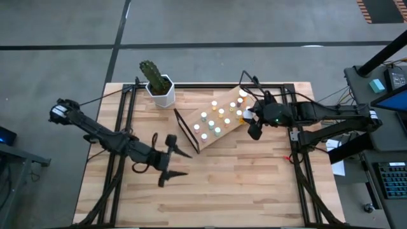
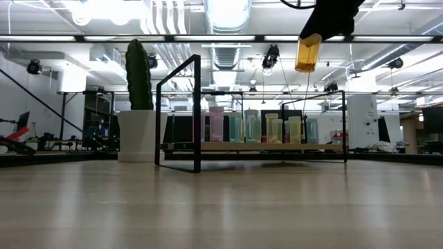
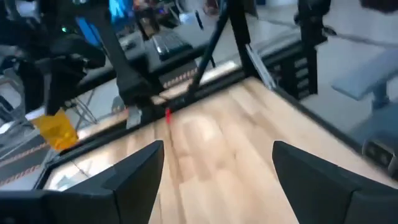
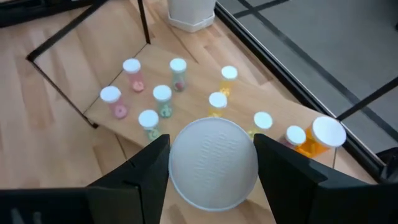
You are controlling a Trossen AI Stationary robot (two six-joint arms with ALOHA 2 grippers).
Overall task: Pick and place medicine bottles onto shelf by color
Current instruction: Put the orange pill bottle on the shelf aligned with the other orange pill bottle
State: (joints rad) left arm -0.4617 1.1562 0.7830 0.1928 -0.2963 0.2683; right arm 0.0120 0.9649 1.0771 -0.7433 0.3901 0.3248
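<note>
The shelf, a tilted light-wood board on a black wire frame, stands at the table's far middle. Several small bottles with white caps stand upright on it. They also show in the right wrist view and the low view. My right gripper hangs above the shelf's right end, shut on a larger orange bottle with a white cap. My left gripper is open and empty over the table's near left part, apart from the shelf; its fingers show spread in its wrist view. My right gripper pinches the orange bottle's top end between its two fingers, one on each side of the white cap. The fingers slant down to the left. The bottle hangs upright below them, lifted clear above the shelf.
A white pot with a green cactus stands at the table's far left, beside the shelf's black frame. Another large orange bottle stands at the shelf's edge near my right gripper. Bare plank tabletop lies in front of the shelf.
</note>
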